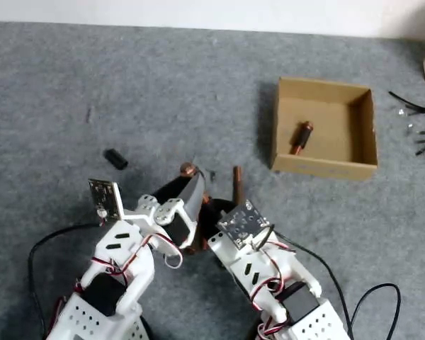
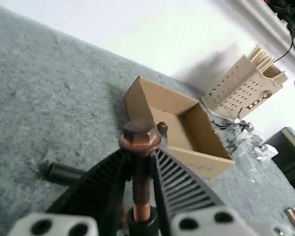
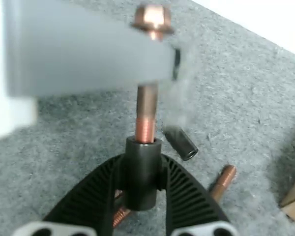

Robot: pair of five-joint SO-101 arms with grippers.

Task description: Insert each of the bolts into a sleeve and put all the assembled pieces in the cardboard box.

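Over the grey surface, right gripper clamps a black sleeve. Left gripper pinches a copper bolt, tip at the sleeve's mouth. Beyond lie a spare sleeve and a loose bolt. Far right, the cardboard box holds one assembled piece.

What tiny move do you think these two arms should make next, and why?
Probably the left gripper should ease the copper hex-head bolt deeper into the black cylindrical sleeve that the right gripper holds. The bolt's threaded tip sits just inside the sleeve's mouth, and most of the shank is bare.
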